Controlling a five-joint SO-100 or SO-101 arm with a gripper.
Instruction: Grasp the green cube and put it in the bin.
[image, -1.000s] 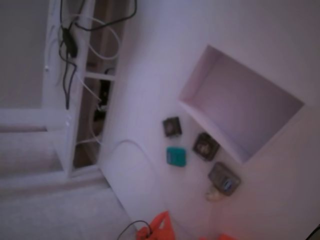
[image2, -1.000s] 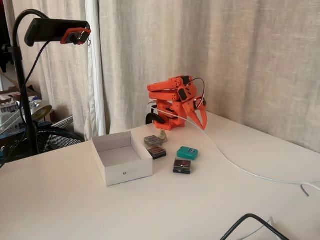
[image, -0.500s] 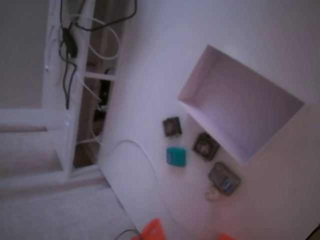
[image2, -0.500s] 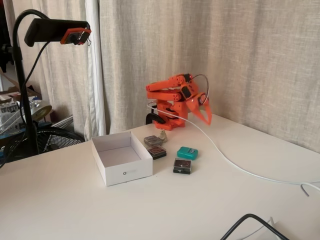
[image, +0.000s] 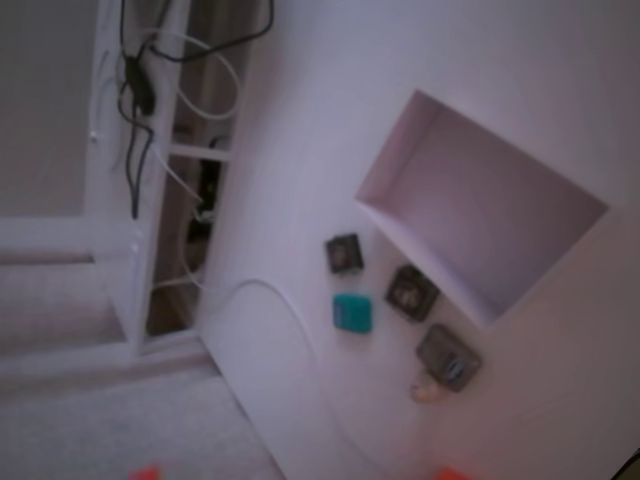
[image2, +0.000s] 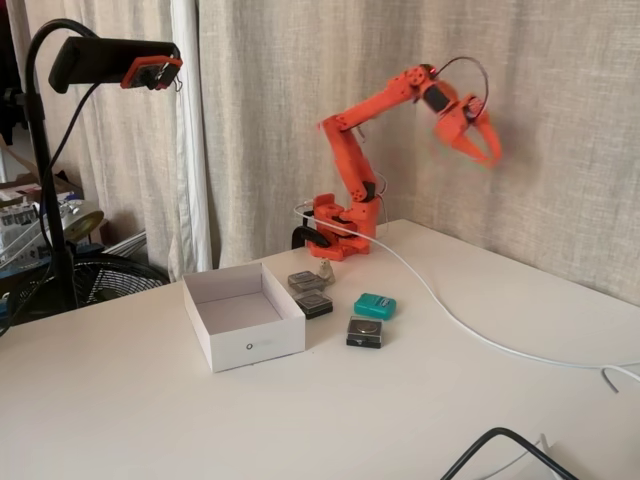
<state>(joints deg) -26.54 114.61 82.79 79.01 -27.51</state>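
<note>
Orange plastic is what you see first: your arm (image2: 350, 160) stands raised from its base at the far side of the white table (image2: 300, 420), elbow bent, with the gripper (image2: 478, 143) held high in front of the beige curtain (image2: 560, 120), well above everything on the table. The gripper is motion-blurred there; its two fingers look spread apart with nothing between them.

The green cube (image2: 375, 306) sits flat on the table, well apart from the gripper. In a fixed view from above you find the same cube (image: 352, 312) between two dark blocks and touching neither: one dark block (image: 344, 253) just above it in that picture, another dark block (image: 412, 292) to its right. A third dark block (image: 448, 358) lies lower right, with a small pale object (image: 426, 391) right beside it.

The bin (image2: 245, 345) is an open white box left of the blocks in the side view, and it looks empty. From above, its near wall (image: 425, 265) runs close beside the dark blocks.

A white cable (image2: 470, 325) trails from the arm's base across the table toward the right edge. A camera on a black stand (image2: 110, 62) overlooks the scene from the left.
</note>
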